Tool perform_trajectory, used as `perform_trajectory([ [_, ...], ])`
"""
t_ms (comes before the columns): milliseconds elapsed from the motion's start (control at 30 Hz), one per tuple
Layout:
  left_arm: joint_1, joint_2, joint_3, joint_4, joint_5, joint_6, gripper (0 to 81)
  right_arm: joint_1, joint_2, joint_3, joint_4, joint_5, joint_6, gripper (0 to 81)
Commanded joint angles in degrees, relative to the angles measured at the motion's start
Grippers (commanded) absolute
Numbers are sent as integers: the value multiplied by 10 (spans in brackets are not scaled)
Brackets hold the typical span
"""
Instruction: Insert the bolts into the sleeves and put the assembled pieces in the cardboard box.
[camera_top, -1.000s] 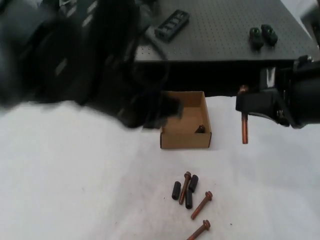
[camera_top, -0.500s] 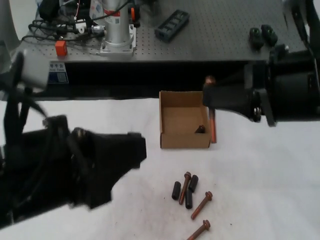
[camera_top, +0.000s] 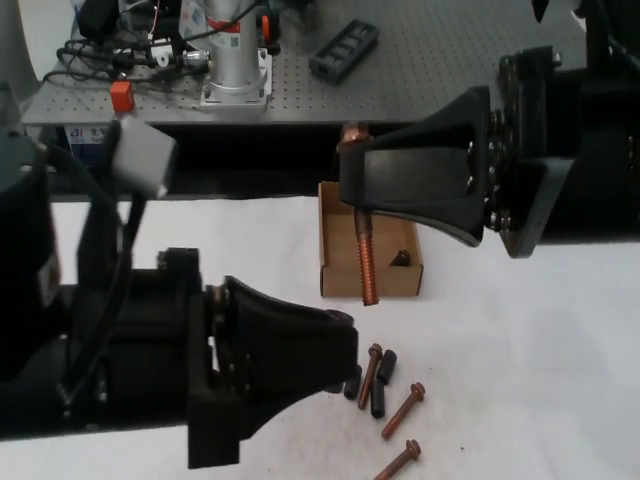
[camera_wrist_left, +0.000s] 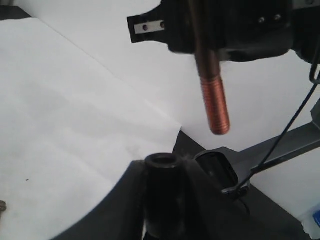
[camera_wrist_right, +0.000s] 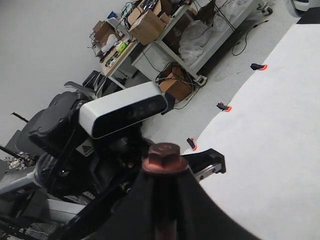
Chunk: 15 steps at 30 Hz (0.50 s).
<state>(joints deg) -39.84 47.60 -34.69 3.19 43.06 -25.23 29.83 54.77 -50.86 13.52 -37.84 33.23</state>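
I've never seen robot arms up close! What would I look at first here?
The copper bolt, held upright by the right gripper near the box. Close to its threaded tip, not touching, the left gripper holds a black sleeve, open end up. Loose bolts and sleeves lie on the white cloth.

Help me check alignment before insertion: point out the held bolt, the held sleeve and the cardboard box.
held bolt (camera_wrist_left: 214, 107), left wrist view, threaded end.
held sleeve (camera_wrist_left: 164, 190), left wrist view, side wall below its opening.
cardboard box (camera_top: 400, 282), high view, front wall.
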Motion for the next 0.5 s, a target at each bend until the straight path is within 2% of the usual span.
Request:
perform_trajectory([
  [0,-2,-2,-3,-19,14,10,6,3,-3,-2,-10,-1,5,2],
  [133,-2,0,-3,-43,18,20,6,3,-3,-2,-12,22,5,2],
  [467,-2,0,-3,-83,58,20,6,3,11,-2,-19,23,5,2],
])
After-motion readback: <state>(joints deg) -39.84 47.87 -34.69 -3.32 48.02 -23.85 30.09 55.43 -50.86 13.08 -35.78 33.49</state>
